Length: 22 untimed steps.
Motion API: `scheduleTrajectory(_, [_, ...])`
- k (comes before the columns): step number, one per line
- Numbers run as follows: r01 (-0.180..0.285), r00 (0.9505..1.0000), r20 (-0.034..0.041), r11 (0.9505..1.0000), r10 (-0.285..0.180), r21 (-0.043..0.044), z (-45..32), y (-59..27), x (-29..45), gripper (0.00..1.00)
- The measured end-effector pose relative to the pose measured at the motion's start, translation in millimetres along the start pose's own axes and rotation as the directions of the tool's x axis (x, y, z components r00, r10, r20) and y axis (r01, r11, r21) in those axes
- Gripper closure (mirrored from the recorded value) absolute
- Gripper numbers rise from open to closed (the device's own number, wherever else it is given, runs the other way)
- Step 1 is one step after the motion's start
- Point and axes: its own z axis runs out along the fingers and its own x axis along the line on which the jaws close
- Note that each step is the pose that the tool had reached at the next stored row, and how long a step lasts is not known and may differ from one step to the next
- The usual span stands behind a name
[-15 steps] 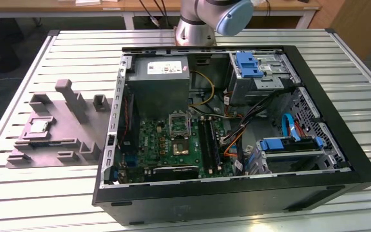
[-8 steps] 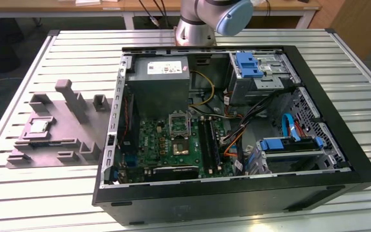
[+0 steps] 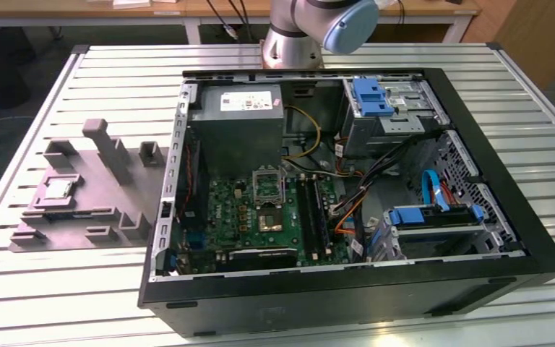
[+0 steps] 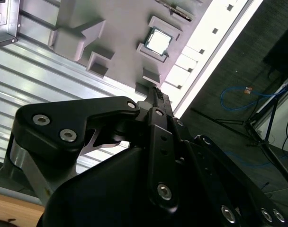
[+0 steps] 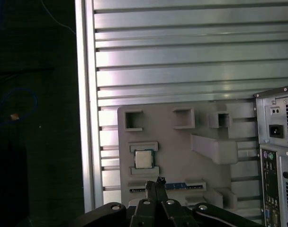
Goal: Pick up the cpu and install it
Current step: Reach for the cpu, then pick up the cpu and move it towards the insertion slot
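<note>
cpu [image 3: 58, 189] is lying face up in a square pocket of the grey plastic fixture [image 3: 95, 199], which is resting on the slatted aluminium table [image 3: 66, 289] beside the open computer case [image 3: 355, 296]. the gripper [image 5: 159, 181] is hanging over the fixture, jaws closed on nothing. dark floor [image 4: 220, 56] is showing beyond the table's edge.

You get bright, even overhead light in the exterior view, with a soft sheen on the slatted metal table [image 3: 56, 289] and shade inside the computer case [image 3: 355, 303]. In both wrist views the table slats glare near white and the cpu [image 4: 157, 41] gleams, while the floor [image 5: 35, 118] beyond falls almost black.
</note>
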Motion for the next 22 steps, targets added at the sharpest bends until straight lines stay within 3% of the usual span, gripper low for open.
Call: scheduleTrajectory(22, [0.000,1.0000,0.0001,1.0000,0.000,0.0000,-0.2,-0.9,11.2,0.89])
